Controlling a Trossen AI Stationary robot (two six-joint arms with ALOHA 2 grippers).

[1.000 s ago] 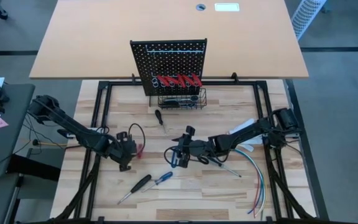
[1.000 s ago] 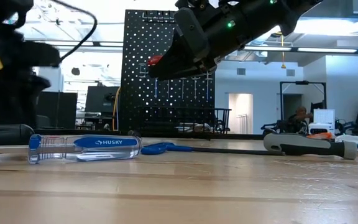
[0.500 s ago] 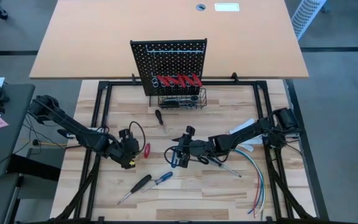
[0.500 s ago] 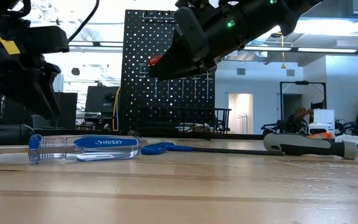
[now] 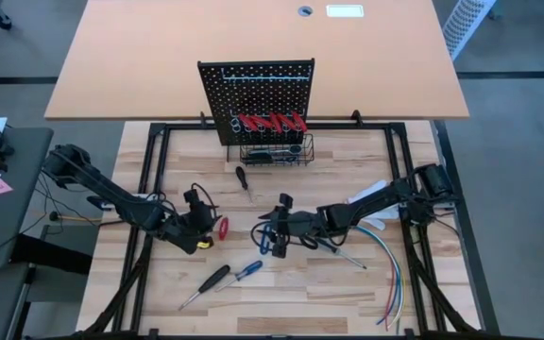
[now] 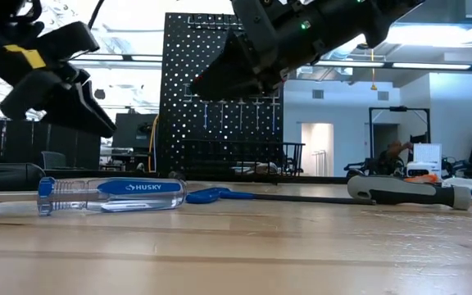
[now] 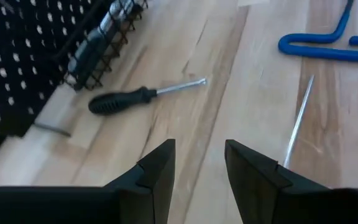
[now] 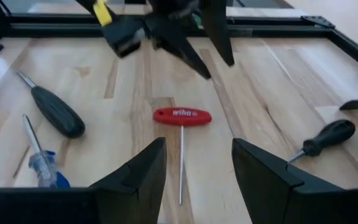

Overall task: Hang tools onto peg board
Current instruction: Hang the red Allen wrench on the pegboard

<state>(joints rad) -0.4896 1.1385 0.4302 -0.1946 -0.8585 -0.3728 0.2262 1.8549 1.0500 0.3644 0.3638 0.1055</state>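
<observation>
Across the lower middle of the high view, a pale butcher-block wooden table (image 5: 281, 302) is seen, bearing an upright black perforated peg board (image 5: 256, 90) at its far edge, where red T-handled drivers (image 5: 270, 123) are already hung above a black wire basket (image 5: 277, 151). Two dark arms are reached inward over the table's middle. The left gripper (image 5: 199, 219) is held above the wood with its fingers parted and nothing between them, just beside a red T-handled driver (image 5: 222, 228) that lies flat. The right gripper (image 5: 278, 227) is likewise held open and empty, poised over blue-handled hex keys (image 5: 268, 242). A small black-handled screwdriver (image 5: 243, 178) lies between the grippers and the basket. Nearer the front edge, a larger black-handled screwdriver (image 5: 206, 284) and a clear blue-handled screwdriver (image 5: 242, 273) are laid side by side. A bundle of coloured wires (image 5: 392, 274) is trailed along the right side
</observation>
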